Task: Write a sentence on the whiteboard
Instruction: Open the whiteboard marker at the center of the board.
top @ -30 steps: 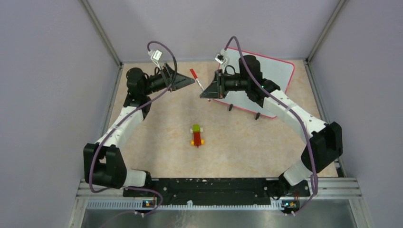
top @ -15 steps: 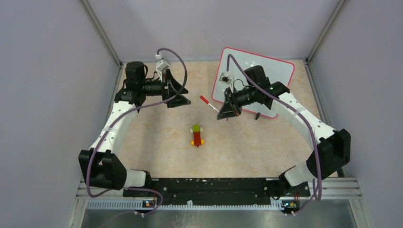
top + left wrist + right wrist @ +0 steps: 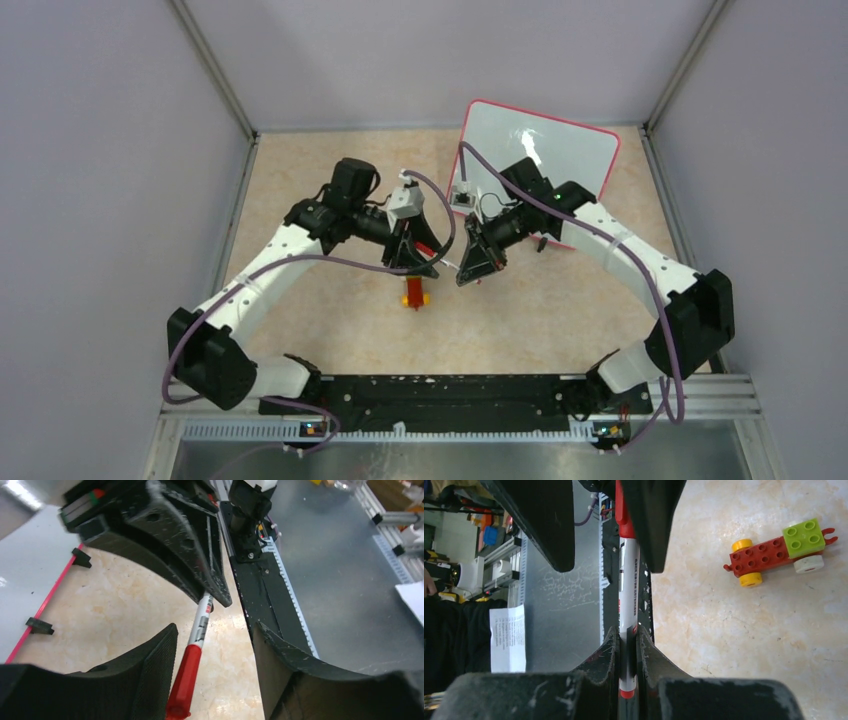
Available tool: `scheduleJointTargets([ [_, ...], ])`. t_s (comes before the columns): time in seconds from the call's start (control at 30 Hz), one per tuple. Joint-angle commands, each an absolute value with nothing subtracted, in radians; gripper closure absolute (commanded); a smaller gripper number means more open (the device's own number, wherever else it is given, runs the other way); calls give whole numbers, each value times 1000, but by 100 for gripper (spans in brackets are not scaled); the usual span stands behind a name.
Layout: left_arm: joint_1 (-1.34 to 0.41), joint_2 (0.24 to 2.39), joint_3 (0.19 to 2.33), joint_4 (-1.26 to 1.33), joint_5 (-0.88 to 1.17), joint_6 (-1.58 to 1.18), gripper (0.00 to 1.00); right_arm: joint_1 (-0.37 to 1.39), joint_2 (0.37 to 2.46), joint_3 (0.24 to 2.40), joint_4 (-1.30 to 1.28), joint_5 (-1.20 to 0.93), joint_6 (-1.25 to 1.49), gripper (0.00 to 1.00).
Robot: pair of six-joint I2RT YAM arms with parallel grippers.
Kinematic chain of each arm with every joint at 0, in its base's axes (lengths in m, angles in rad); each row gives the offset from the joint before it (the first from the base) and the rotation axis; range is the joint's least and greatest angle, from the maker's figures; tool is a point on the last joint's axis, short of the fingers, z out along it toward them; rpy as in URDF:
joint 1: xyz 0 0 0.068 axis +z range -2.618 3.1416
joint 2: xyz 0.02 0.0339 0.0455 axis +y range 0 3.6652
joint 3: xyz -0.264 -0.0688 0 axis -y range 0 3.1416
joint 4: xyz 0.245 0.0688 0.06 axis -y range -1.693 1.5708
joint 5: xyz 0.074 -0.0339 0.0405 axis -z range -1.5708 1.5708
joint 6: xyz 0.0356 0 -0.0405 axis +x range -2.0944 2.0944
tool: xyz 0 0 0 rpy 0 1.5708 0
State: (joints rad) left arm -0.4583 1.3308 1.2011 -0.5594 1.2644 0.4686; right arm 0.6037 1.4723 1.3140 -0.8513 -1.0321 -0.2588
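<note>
The whiteboard [image 3: 545, 150] lies at the back right, glossy white with a red-pink rim; its edge and two black clip feet show in the left wrist view [image 3: 30, 565]. My right gripper [image 3: 628, 632] is shut on the white barrel of a marker [image 3: 628, 590] and holds it above the table centre [image 3: 470, 268]. The marker's red cap [image 3: 186, 677] points into my left gripper [image 3: 215, 630], which is open with its fingers on either side of the cap. The cap sits close against the left finger. In the top view the left gripper [image 3: 420, 258] faces the right one.
A toy brick car [image 3: 781, 552], red with a green block and yellow wheels, stands on the table just below the grippers [image 3: 415, 293]. The black base rail [image 3: 260, 590] runs along the near edge. Grey walls close the sides and back.
My left arm swung from the back left to the centre, and its open fingers now straddle the marker's cap. My right gripper, still holding the marker, came a little nearer and to the right, off the whiteboard.
</note>
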Motion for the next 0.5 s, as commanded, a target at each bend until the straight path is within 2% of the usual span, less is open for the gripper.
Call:
scheduleJointTargets([
  [0.0, -514, 1328, 1255, -686, 1207, 653, 42, 613, 1431, 1317, -863, -1077, -291, 100],
  [0.1, -515, 1325, 1260, -703, 1211, 669, 54, 612, 1427, 1316, -872, -1087, -297, 100],
  [0.37, -488, 1319, 1271, -729, 1203, 699, 57, 627, 1407, 1313, -902, -1091, -324, 100],
  [0.47, -482, 1314, 1277, -732, 1220, 704, 63, 628, 1397, 1301, -891, -1086, -315, 100],
])
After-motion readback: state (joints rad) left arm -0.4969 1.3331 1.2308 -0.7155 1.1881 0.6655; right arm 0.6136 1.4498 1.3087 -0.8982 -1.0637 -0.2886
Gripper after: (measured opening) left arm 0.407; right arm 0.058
